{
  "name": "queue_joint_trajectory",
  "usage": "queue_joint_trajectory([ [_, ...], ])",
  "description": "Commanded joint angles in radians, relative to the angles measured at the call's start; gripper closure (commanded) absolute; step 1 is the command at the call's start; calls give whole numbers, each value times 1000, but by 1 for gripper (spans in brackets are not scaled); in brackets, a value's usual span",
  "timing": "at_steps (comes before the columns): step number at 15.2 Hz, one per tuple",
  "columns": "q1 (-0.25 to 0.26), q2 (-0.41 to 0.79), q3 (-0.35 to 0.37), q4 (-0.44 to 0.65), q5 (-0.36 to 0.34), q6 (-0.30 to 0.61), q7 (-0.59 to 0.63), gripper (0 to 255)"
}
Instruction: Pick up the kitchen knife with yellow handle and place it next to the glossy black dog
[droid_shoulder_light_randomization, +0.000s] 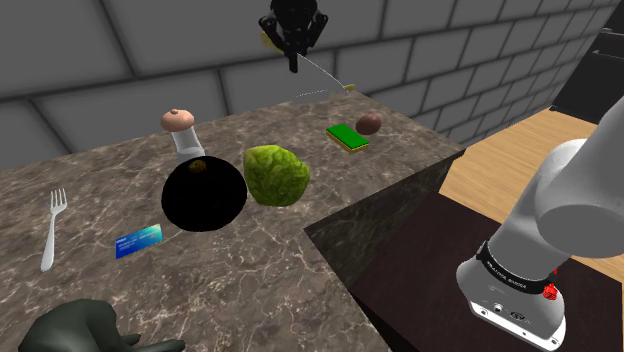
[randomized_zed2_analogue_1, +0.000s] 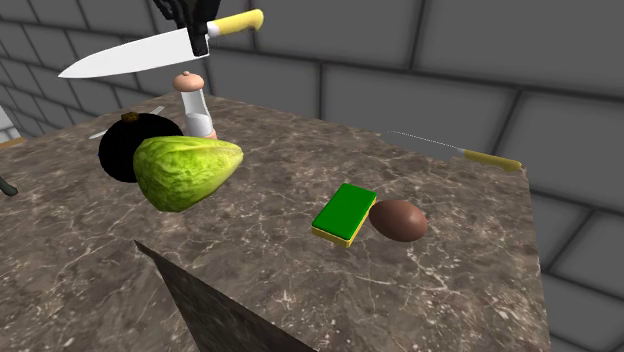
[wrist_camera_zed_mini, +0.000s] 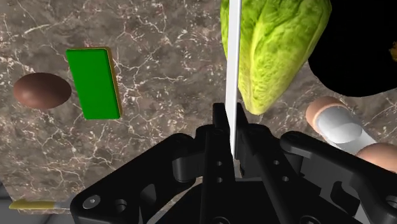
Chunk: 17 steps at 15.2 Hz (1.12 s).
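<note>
Gripper (randomized_zed2_analogue_1: 200, 40) clenched on knife (randomized_zed2_analogue_1: 130, 55) where the blade meets the yellow handle. Held high above counter (randomized_zed2_analogue_1: 450, 280), blade roughly level. In the wrist view, blade running out past lettuce (wrist_camera_zed_mini: 280, 51). On the counter by the wall, second yellow-handled knife (randomized_zed2_analogue_1: 465, 152), near green sponge (randomized_zed2_analogue_1: 345, 212) and brown ovoid (randomized_zed2_analogue_1: 398, 220). Dark dog (droid_shoulder_light_randomization: 80, 325) at the shoulder view's lower left, well apart from gripper.

A knife (randomized_zed2_analogue_1: 130, 58) and a second knife (randomized_zed2_analogue_1: 465, 152) make two; one each of fork (droid_shoulder_light_randomization: 52, 228), lettuce (droid_shoulder_light_randomization: 277, 176), green sponge (droid_shoulder_light_randomization: 348, 138), brown egg (droid_shoulder_light_randomization: 369, 124), black ball (droid_shoulder_light_randomization: 204, 196), blue card (droid_shoulder_light_randomization: 138, 241), dark dog (droid_shoulder_light_randomization: 85, 326), tan-ended cylinder (droid_shoulder_light_randomization: 182, 133).
</note>
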Motion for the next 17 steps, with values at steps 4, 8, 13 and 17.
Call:
queue_joint_trajectory([
  [4,46,-67,56,-70,24,6,100,255],
  [8,84,-108,106,-106,45,4,184,255],
  [13,130,-137,177,-125,69,0,296,255],
  [17,166,-141,239,-119,84,-4,392,255],
])
